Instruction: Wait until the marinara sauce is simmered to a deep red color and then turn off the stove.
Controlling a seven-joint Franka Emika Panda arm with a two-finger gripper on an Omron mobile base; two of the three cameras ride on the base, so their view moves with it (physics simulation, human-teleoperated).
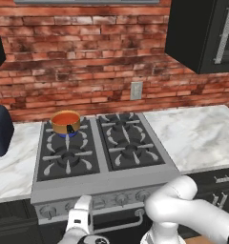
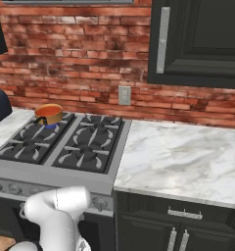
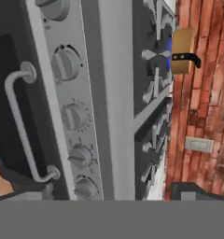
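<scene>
While the marinara sauce shows orange-red in its saucepan, it sits on the stove at the 11 o'clock burner.
Hand view alone shows the knobs and oven handle close up; the gripper stands wide open before them, holding nothing.

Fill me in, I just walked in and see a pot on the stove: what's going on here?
A white robot arm waits in front of the stove, its pincer open and low by the front knob row, holding nothing. A small orange saucepan sits on the back left burner over a blue flame, and the marinara sauce in it looks orange-red. No knob is being touched yet, so the stove looks still on.
</scene>
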